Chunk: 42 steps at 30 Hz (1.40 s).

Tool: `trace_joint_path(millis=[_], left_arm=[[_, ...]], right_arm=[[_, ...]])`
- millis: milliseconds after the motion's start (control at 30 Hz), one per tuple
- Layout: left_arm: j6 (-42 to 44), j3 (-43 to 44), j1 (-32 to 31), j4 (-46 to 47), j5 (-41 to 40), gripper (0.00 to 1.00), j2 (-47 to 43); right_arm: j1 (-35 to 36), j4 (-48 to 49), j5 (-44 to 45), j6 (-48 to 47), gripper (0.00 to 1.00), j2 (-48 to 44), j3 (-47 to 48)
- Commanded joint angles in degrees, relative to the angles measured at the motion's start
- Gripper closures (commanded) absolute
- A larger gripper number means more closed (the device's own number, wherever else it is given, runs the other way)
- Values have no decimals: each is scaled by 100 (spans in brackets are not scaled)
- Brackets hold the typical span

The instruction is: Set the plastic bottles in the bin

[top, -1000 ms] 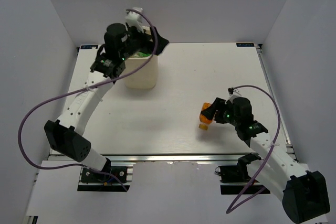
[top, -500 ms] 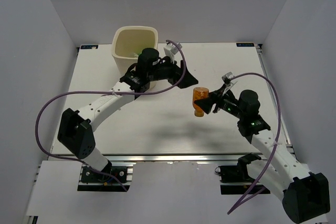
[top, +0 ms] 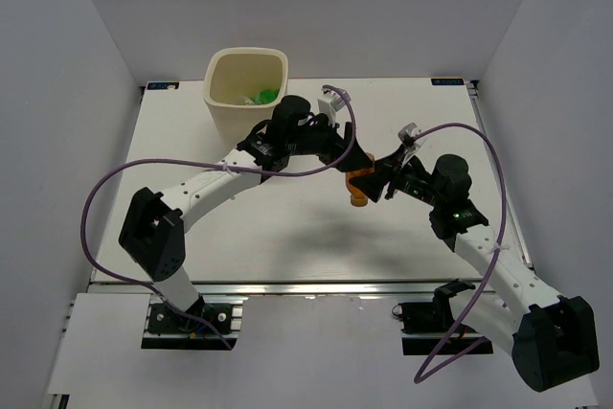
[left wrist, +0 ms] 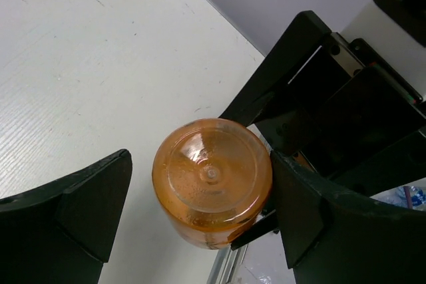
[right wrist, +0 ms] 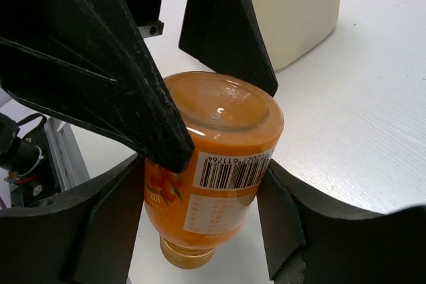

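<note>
A short orange bottle (top: 360, 182) hangs above the middle of the table, cap down, with my right gripper (top: 375, 184) shut on its labelled sides. In the right wrist view the bottle (right wrist: 213, 164) sits between both pads (right wrist: 283, 221). My left gripper (top: 347, 162) is open, its jaws straddling the bottle's base (left wrist: 212, 174). The right finger (left wrist: 309, 211) is at the bottle's side and the left finger (left wrist: 93, 204) stands apart. The cream bin (top: 222, 107) stands at the back left with a green bottle (top: 263, 97) inside. No other bottles show.
The bin's wall (right wrist: 293, 11) rises just beyond the bottle in the right wrist view. Purple cables loop off both arms (top: 96, 208). An aluminium rail (top: 306, 286) runs along the table's near edge, and white walls close in the sides and back.
My left arm has swung from over the bin rightward to the orange bottle. My right arm has carried that bottle up and left toward the table's middle.
</note>
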Motion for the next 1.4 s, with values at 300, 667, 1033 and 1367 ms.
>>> trace_joint_path(millis=[300, 667, 1033, 1367], left_arm=[[96, 155, -36, -56, 20, 78, -69], [316, 926, 69, -810, -1217, 100, -34], [483, 2753, 1648, -1365, -2256, 100, -69], [53, 3794, 3330, -1832, -2433, 88, 792]], right_arm=[[63, 424, 332, -186, 89, -29, 304], [63, -268, 262, -98, 10, 6, 471], [63, -1149, 971, -292, 11, -652, 181], [63, -1633, 1958, -458, 11, -776, 189]])
